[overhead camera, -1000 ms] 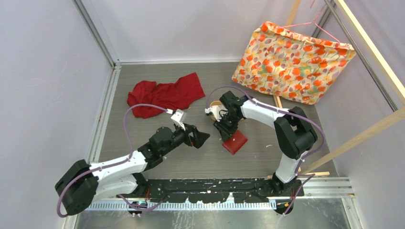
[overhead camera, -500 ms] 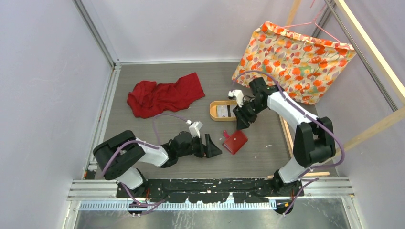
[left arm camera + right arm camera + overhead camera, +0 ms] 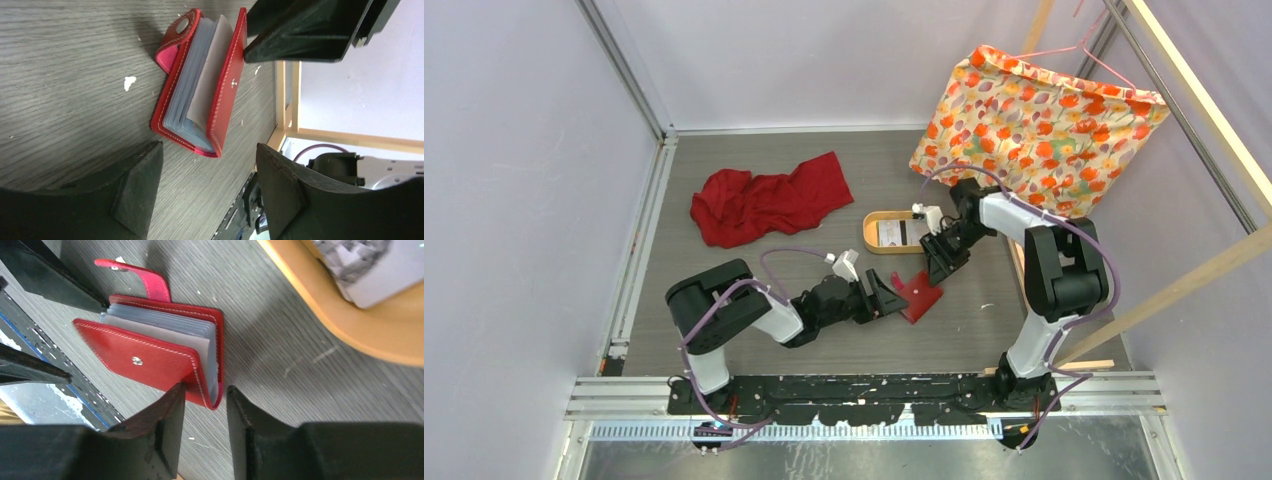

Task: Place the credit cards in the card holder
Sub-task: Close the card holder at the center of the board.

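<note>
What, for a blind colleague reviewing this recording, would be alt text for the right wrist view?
A red card holder lies part open on the grey table, clear sleeves fanned and snap tab flipped out, one corner at the tips of the right gripper, whose jaws stand slightly apart. A tan tray holding a printed card sits at upper right.

left arm (image 3: 759, 318) folded tight at elbow, forearm stretched low and near-horizontal toward its right; left gripper (image 3: 886, 298) jaws spread wide, nothing between fingers (image 3: 142, 175); right arm (image 3: 1016, 226) rising from base, bent forward then back in toward centre; right gripper (image 3: 943, 268) pitched downward, jaws a narrow gap apart, fingers (image 3: 167, 412) unclamped; both grippers tip-to-tip, close together
</note>
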Robot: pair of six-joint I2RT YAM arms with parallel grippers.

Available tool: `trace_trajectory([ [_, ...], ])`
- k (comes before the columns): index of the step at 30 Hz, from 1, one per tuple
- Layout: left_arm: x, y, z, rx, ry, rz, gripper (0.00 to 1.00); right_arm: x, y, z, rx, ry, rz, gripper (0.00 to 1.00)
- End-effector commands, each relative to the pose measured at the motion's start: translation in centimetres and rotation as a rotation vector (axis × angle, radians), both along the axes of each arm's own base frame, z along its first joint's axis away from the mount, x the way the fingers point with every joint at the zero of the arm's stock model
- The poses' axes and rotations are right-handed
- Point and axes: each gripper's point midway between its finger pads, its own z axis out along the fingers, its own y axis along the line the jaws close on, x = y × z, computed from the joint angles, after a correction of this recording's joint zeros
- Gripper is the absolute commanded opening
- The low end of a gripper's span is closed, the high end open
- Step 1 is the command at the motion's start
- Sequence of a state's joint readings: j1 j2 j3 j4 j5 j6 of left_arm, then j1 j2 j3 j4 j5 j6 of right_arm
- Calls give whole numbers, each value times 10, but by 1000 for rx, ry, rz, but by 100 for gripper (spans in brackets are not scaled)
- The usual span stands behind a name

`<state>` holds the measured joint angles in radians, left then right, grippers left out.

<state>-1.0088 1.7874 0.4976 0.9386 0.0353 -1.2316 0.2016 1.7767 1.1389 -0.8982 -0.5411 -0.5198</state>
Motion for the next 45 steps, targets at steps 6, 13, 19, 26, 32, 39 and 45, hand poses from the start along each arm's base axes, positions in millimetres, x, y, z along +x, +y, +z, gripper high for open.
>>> trace_trajectory([
  [6,11,17,-33,161,69,106,58,-20,28,10,98,132,-59,18],
  [13,25,40,-30,287,27,115,55,-32,44,13,79,142,-118,16],
  [19,31,52,-32,354,0,62,45,-25,34,19,47,79,-79,33],
  [26,25,51,-30,402,-29,-33,40,-4,35,78,180,-255,123,55],
  [32,20,47,-22,365,-63,-86,46,-15,60,91,451,-502,598,100],
  [39,13,41,-4,276,-82,-108,56,-4,67,83,535,-232,676,69],
  [45,12,37,-14,240,-16,-79,58,18,70,53,415,-273,653,69],
])
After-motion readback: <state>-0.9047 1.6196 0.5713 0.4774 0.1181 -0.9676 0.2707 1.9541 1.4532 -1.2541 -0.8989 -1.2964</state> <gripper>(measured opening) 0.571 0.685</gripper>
